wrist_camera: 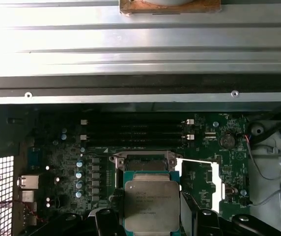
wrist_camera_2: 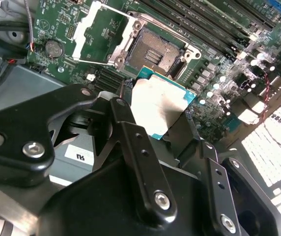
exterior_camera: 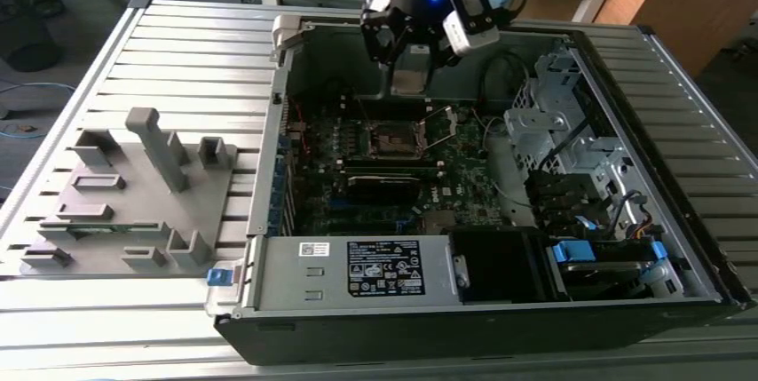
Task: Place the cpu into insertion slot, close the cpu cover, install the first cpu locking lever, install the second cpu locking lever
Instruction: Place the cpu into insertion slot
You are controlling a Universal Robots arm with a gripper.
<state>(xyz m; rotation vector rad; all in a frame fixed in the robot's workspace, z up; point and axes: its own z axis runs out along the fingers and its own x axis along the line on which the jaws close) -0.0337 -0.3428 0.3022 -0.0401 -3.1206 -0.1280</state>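
Note:
My gripper (exterior_camera: 411,72) hangs inside the open computer case, a little above the motherboard (exterior_camera: 355,190). It is shut on the cpu (wrist_camera_2: 156,101), a flat square chip with a silver-grey top, held by its edges between the two black fingers (wrist_camera_2: 129,132). The insertion slot (wrist_camera_2: 155,51) lies open just beyond the cpu, its dark centre bare. The cpu cover (wrist_camera_2: 97,30) is swung open to one side of the slot. In the first wrist view the cpu (wrist_camera: 152,202) sits just in front of the insertion slot (wrist_camera: 143,164), and the cpu cover (wrist_camera: 199,179) stands beside it.
A grey fixture block (exterior_camera: 130,194) sits on the slatted table at the exterior view's left. The case holds a power supply (exterior_camera: 355,267) at the front, a drive cage (exterior_camera: 556,132) and cables at the exterior view's right. Long black memory slots (wrist_camera: 135,130) run beyond the socket.

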